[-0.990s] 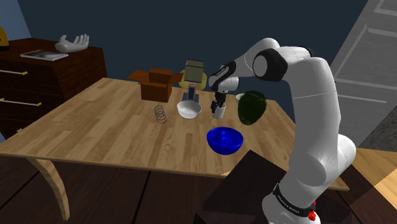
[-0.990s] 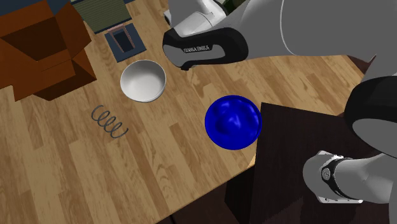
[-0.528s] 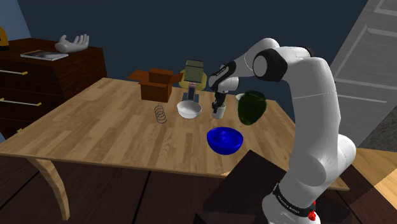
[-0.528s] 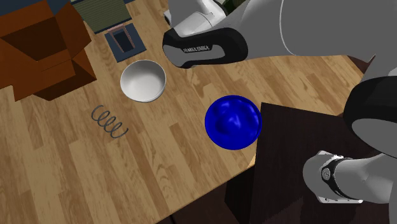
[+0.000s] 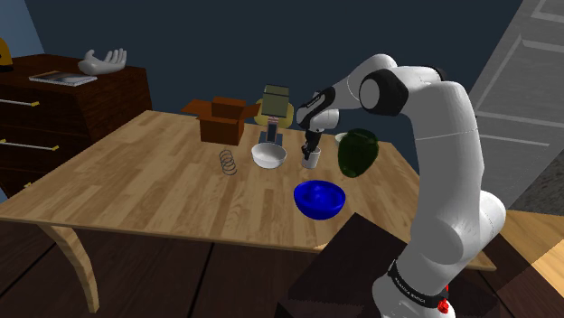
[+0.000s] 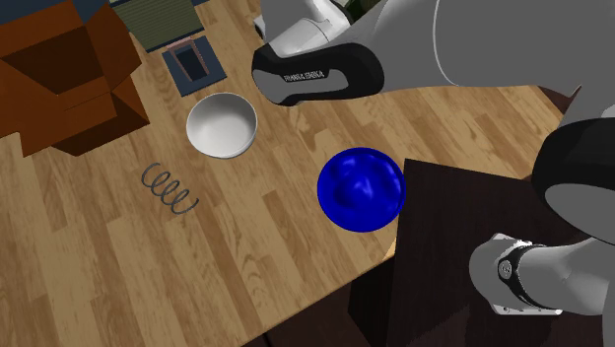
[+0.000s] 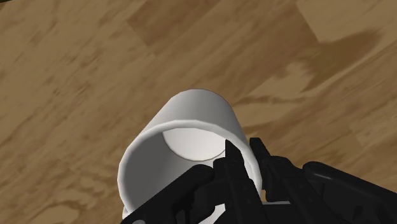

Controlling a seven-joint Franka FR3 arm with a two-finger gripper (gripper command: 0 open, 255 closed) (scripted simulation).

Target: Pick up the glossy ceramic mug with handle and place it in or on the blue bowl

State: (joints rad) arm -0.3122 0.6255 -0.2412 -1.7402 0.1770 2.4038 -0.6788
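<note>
Gripper: pinches mug wall, 1 finger inside, 1 outside.
Mug: white, directly under gripper; shoulder view, white bowl at its 9 o'clock.
Blue bowl: 6 o'clock from mug.

We see a dim room with a dark blue wall, but the worktop is lit evenly and looks warm. The white arm is bright on top and grey lower down. The blue bowl has small shiny spots. Soft dark grain patches show on the wood near the mug, and the end effector looks almost all black.
</note>
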